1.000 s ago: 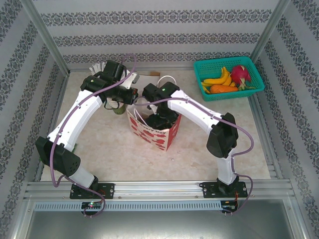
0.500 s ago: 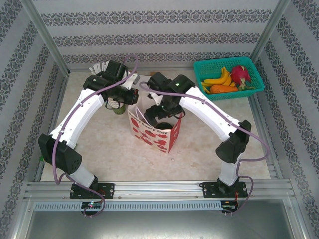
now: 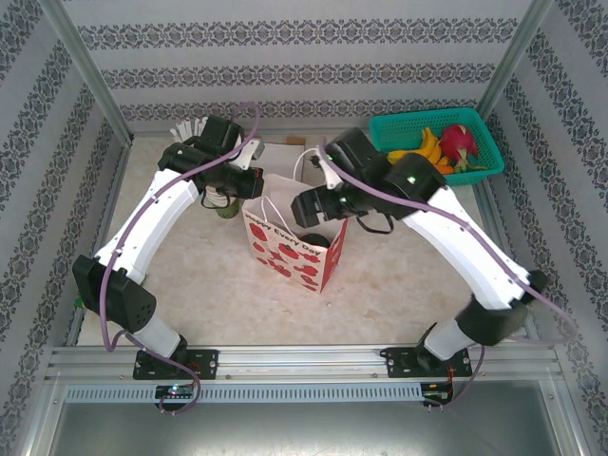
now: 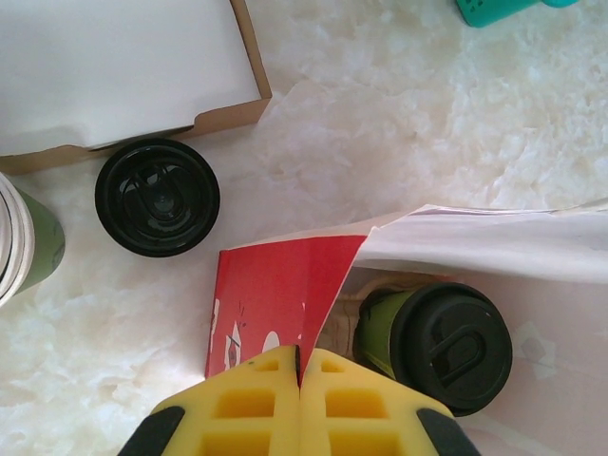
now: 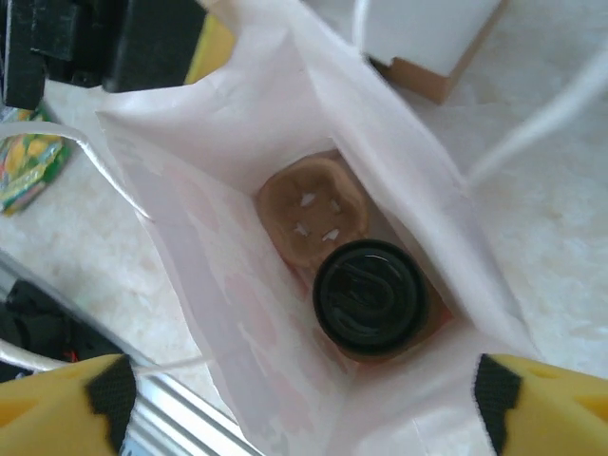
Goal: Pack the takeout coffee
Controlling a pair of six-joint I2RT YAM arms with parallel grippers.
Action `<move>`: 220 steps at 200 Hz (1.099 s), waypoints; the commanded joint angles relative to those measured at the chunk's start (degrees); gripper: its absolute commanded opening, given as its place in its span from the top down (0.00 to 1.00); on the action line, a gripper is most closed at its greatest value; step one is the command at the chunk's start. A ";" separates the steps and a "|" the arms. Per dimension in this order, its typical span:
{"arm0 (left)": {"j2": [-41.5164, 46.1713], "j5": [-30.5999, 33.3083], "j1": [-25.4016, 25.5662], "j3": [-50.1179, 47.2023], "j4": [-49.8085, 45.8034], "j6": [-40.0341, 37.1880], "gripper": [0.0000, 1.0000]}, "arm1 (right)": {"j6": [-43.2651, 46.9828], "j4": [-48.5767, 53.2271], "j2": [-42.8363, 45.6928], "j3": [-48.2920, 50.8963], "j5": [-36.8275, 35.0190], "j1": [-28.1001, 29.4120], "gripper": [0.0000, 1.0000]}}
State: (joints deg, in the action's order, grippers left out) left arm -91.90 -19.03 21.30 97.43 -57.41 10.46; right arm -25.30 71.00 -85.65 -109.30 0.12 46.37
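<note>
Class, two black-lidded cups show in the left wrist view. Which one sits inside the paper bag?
The lower-right cup, inside the bag; the other lidded cup stands outside on the table by the cardboard box.

The black-lidded, green-bodied takeout coffee stands upright inside the paper bag.

The bag hides most of the takeout coffee

The paper bag is showing white scattered with red blotches and lettering — one flap is reading solid red. The takeout coffee is wearing a black lid over a green body. The basket is glowing teal, and the table is lying marbled cream.
</note>
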 commanded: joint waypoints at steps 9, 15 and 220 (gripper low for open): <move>1.19 0.09 0.23 0.33 0.10 2.35 1.00 | -13.54 -4.47 7.78 10.76 -10.65 -0.42 0.19; 1.31 0.08 0.24 0.14 0.29 2.41 1.00 | -15.64 -5.09 9.34 13.29 -11.58 -0.47 0.21; 2.94 0.67 0.31 -0.48 -0.05 4.63 0.99 | -13.02 -11.37 4.79 21.37 -4.43 -2.40 0.89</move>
State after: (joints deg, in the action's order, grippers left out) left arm -91.22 -18.79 21.30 97.36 -57.43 13.58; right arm -40.97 59.35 -80.12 -85.82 -4.01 44.73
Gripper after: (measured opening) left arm 0.049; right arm 0.132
